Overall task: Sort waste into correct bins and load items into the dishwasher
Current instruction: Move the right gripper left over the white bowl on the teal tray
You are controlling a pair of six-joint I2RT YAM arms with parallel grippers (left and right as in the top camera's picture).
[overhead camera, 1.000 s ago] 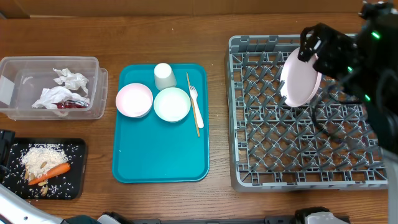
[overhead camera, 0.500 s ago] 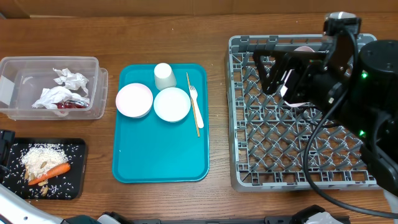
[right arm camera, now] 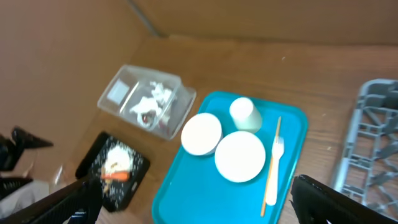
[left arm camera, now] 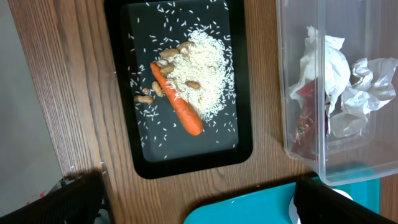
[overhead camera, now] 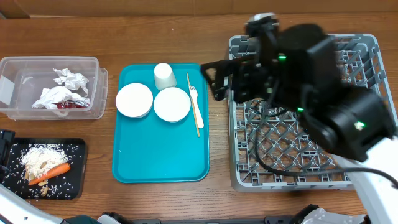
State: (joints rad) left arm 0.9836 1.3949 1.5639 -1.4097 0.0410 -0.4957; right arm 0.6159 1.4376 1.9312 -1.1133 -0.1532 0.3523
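Left pincer hangs spread wide over the bench's left end, its dark fingers at the lower corners of its wrist view with nothing between them. Farthest left on the wood-grain bench stands the clear plastic tub, a rectangular box with rounded corners and a flanged rim. Inside lie crumpled white napkins, creased and papery, and a glossy red wrapper by the near wall. Just nearer, apart from the tub, lies the flat black tray, shallow-rimmed and rectangular. It bears a mound of white rice with loose grains scattered round it, a tapered orange carrot against the mound's near side, and a few tan, nut-like scraps. Right of these sits the smooth teal tray with rounded corners. On its far half stand a small white cup at the far edge and, nearer, two round white dishes side by side, the left dish and the right dish, so close that whether they touch cannot be told. Beside them on the right a white plastic fork lies along a thin wooden stick, both running far to near. Right pincer hovers above the gap between teal tray and rack, fingers spread, gripping nothing. Under its bulky black arm sits the square grey plastic rack, a lattice of upright pegs, its far part largely hidden
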